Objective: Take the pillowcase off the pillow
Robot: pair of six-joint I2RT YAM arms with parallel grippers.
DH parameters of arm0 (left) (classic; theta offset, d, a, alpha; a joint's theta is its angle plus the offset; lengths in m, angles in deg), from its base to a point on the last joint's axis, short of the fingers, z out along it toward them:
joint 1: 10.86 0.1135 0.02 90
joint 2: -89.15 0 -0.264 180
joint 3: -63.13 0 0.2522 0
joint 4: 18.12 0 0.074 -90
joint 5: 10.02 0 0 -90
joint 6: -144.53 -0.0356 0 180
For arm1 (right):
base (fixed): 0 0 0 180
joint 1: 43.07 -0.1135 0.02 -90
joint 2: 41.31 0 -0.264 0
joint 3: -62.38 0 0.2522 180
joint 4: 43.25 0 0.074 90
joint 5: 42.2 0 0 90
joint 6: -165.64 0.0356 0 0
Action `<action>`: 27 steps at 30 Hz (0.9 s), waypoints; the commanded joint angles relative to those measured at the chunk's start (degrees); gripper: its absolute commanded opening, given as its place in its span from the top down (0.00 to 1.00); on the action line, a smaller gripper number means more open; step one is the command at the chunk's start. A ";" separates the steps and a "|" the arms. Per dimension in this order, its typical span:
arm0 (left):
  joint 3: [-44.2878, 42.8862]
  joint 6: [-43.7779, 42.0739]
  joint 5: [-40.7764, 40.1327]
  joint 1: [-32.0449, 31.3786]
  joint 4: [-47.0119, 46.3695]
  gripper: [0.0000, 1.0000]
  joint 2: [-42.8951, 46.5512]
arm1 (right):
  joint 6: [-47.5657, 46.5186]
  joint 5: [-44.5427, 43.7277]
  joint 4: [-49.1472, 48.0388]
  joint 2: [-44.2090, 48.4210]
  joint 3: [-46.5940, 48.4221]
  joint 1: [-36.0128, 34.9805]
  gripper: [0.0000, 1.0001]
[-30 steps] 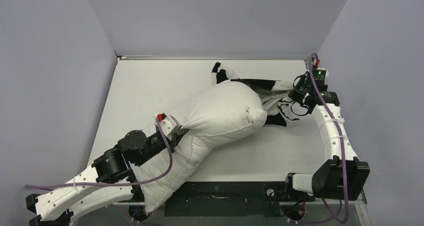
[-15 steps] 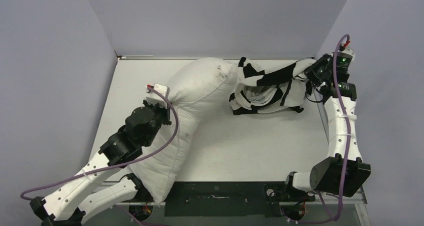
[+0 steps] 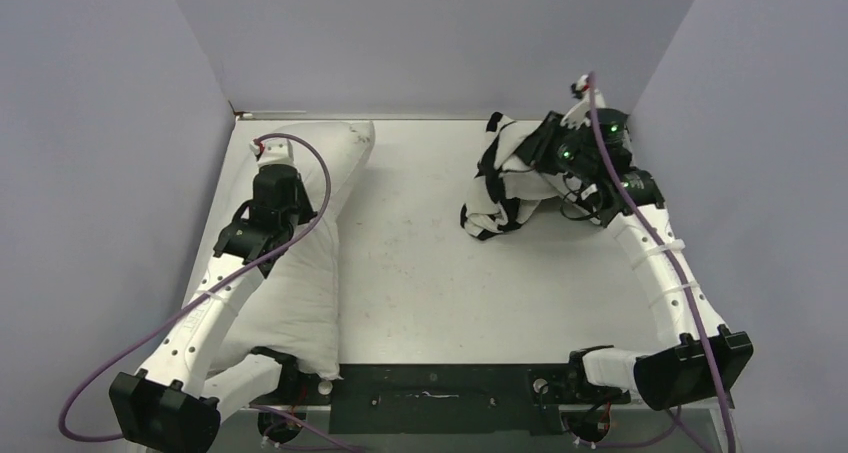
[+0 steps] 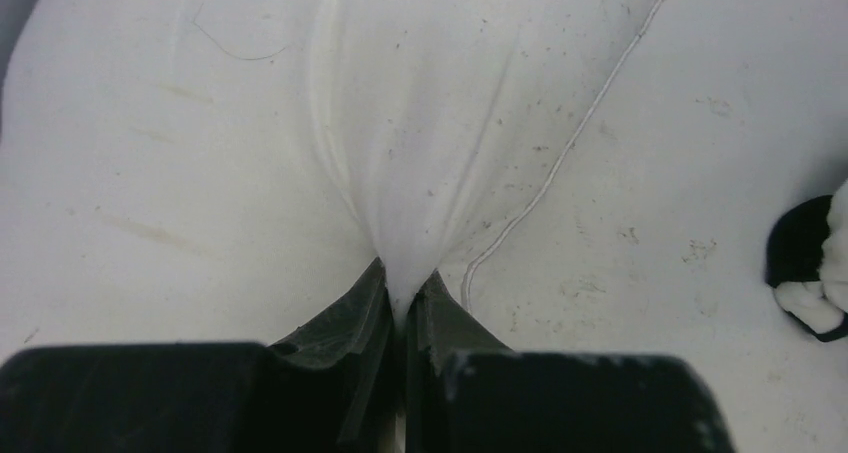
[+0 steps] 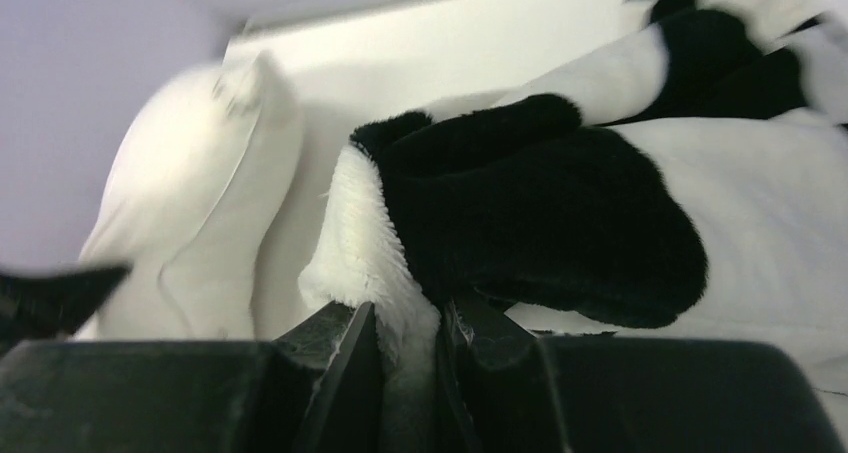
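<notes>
Pinching the pillow (image 3: 310,273) in the left gripper (image 4: 403,285) and the pillowcase (image 3: 497,193) in the right gripper (image 5: 408,323), both clamped tight, to pull the two well apart.

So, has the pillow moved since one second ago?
Yes. The pillow has gone left: it lay across the middle of the table, and now it lies along the left wall, apart from the pillowcase.
</notes>
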 commanded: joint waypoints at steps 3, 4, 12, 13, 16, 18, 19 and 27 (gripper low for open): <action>-3.78 4.69 10.71 -0.63 -2.97 1.00 0.72 | -1.86 -0.34 1.53 7.60 -10.68 -19.61 0.89; -4.05 5.25 11.92 -0.67 -3.07 1.00 0.39 | -1.78 -1.32 1.46 8.32 -12.54 -23.40 0.88; -3.92 8.72 18.65 -0.98 -4.61 0.93 -0.98 | -0.97 -10.57 1.70 5.45 -19.69 -51.09 0.73; -3.79 8.52 18.35 -1.03 -4.36 0.85 -0.56 | -1.33 -11.52 2.54 4.52 -19.66 -53.54 0.65; -3.25 7.81 17.29 -0.90 -2.95 0.66 1.89 | -2.49 -16.04 7.30 1.49 -18.36 -58.20 0.45; -2.93 7.22 16.20 -0.82 -1.87 0.52 4.25 | -3.08 -18.33 9.66 0.34 -17.51 -59.19 0.38; -2.82 6.90 15.61 -0.81 -1.15 0.48 5.60 | -3.28 -19.10 10.19 0.23 -17.26 -59.22 0.33; -3.16 3.76 10.18 -0.81 6.21 0.17 17.40 | -5.70 -32.43 13.03 3.15 -12.17 -58.10 0.06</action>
